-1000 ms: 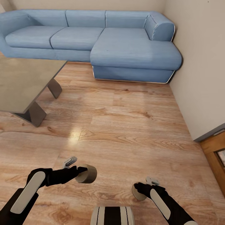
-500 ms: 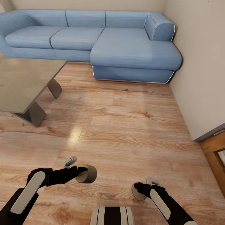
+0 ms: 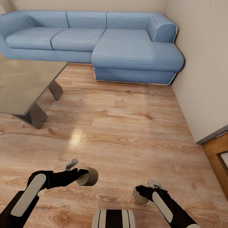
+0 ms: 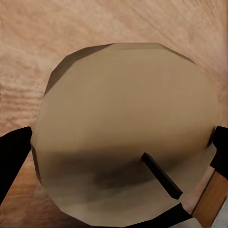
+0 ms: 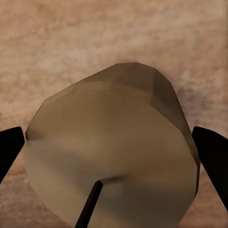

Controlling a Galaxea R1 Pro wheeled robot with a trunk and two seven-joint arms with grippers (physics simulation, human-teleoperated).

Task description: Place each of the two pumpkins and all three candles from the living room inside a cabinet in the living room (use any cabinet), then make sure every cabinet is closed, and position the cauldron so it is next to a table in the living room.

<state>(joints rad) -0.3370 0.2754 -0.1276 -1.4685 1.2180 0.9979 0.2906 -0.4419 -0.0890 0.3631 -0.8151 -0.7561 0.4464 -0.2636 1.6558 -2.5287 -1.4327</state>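
Nearest, at the bottom edge of the head view: rounded white-and-black striped trunk housing (image 3: 114, 218), between two black arms with white panels.

Left pincer (image 3: 83, 176): closed on a candle (image 3: 88, 176), a squat tan cylinder, faceted rim, matte surface, held on its side above the floor. Left wrist view: flat candle face (image 4: 126, 130) with dark wick, black fingertips (image 4: 13, 154) pressed at opposite edges.

Right pincer (image 3: 139, 193): closed on a second candle (image 3: 138, 195), same tan colour and shape, largely covered by the pincer in the head view. Right wrist view: candle (image 5: 111, 152) between the black fingertips (image 5: 213, 154), dark wick at its lower face, wood floor beyond.

Floor (image 3: 126, 126): glossy warm-brown planks, strong grain, a pale glare patch ahead of the left arm. No obstruction between arms and sofa.

Far left: coffee table (image 3: 22, 82), low, grey, smooth reflective top, angled grey slab legs, well apart from both candles.

Right edge: brown wooden cabinet (image 3: 218, 158), partly visible, beside a beige wall (image 3: 202, 63) with a grey skirting strip.

Farthest: blue L-shaped sofa (image 3: 95, 41), soft woven texture, rounded cushions, thin metallic trim at the base, chaise section against the wall corner.
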